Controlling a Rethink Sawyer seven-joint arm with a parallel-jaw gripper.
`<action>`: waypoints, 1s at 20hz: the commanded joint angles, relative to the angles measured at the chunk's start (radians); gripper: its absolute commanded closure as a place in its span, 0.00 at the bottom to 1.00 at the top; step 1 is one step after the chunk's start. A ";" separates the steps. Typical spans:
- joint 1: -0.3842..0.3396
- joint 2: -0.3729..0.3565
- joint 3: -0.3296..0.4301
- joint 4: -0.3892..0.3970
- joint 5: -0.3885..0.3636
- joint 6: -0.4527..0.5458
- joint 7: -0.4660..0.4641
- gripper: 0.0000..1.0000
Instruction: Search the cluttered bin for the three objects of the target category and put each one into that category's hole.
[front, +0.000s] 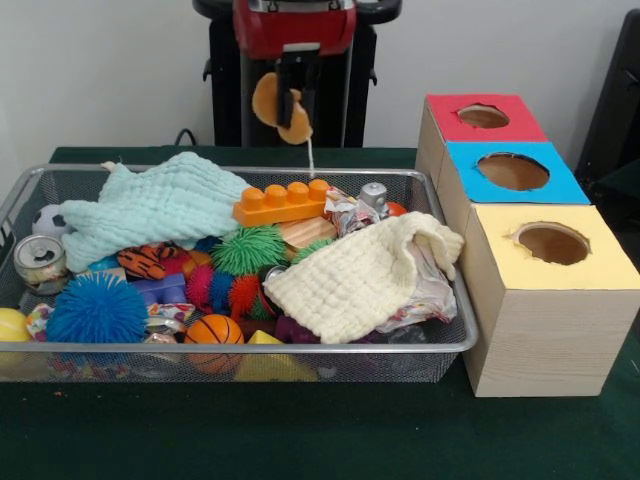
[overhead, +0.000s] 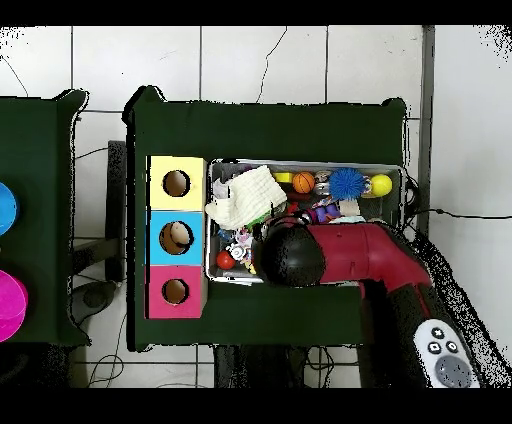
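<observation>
My gripper (front: 291, 98) hangs above the far rim of the wire-mesh bin (front: 300, 347), shut on a pale yellow-tan soft toy (front: 270, 105) whose white tag dangles below. It holds the toy clear of the clutter. An orange tiger-striped toy (front: 145, 262) lies in the bin at the left, partly under a mint cloth (front: 150, 205). Other toys show too. The red-topped box's hole (front: 483, 116) is at the far right, apart from the gripper. In the overhead view my arm (overhead: 300, 255) covers the gripper over the bin (overhead: 400, 180), and the red box's hole (overhead: 176, 291) is to the left.
Blue-topped (front: 512, 171) and yellow-topped (front: 553, 243) boxes stand in a row nearer the camera than the red one. The bin holds a pale yellow cloth (front: 360, 275), an orange brick (front: 283, 202), a blue spiky ball (front: 97, 308), a green spiky ball (front: 248, 248), a small basketball (front: 213, 330) and a can (front: 40, 262).
</observation>
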 joint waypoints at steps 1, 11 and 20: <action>0.091 -0.095 -0.082 0.170 0.118 -0.048 0.317 1.00; 0.214 -0.162 -0.122 0.238 0.289 -0.060 0.325 1.00; 0.300 -0.092 -0.162 0.334 0.361 -0.296 0.368 1.00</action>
